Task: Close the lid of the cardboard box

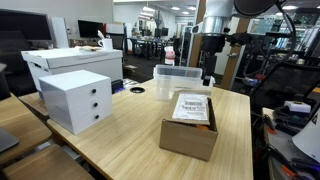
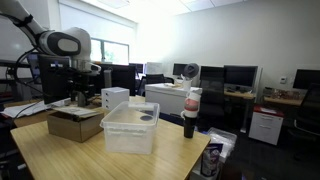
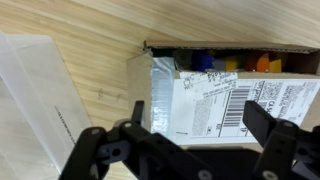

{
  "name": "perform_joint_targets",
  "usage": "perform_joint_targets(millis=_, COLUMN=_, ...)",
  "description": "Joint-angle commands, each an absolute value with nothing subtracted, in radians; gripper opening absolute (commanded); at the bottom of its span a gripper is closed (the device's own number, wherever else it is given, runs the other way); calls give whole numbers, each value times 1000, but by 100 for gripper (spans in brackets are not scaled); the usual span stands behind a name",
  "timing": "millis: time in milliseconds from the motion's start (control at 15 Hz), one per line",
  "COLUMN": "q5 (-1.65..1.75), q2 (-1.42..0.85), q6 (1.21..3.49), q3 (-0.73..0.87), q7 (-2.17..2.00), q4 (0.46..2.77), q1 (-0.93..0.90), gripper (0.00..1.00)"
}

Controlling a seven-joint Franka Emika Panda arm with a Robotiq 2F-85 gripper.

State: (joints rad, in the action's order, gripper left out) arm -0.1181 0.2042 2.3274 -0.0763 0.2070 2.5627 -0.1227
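The cardboard box (image 1: 188,137) stands near the table's front edge; it also shows in an exterior view (image 2: 75,124). Its lid (image 1: 192,108), with the white printed label, lies nearly flat over the top. In the wrist view the lid (image 3: 215,100) leaves a narrow gap at the box's far wall (image 3: 230,47), where coloured items show inside. My gripper (image 3: 193,108) is open and empty, hanging above the lid with one finger left of the label and the other over it. In both exterior views the gripper (image 1: 208,75) (image 2: 82,97) is above the box, not touching it.
A clear plastic bin (image 1: 180,78) (image 2: 130,128) stands beyond the box, its translucent edge in the wrist view (image 3: 35,100). A white drawer unit (image 1: 75,100) and a larger white box (image 1: 70,62) stand beside. A white and red bottle (image 2: 190,120) is near the bin.
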Motion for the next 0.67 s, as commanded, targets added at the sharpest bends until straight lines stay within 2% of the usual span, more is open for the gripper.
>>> perform_joint_targets(millis=0, q5=-115, q2=235, q6=2219, q3=-58, q7=325, q4=2514, q1=-135, gripper=100)
perform_joint_targets(millis=600, q5=-102, q2=290, q6=2094, q3=-8, q7=486, q4=2387, q1=-116, gripper=100)
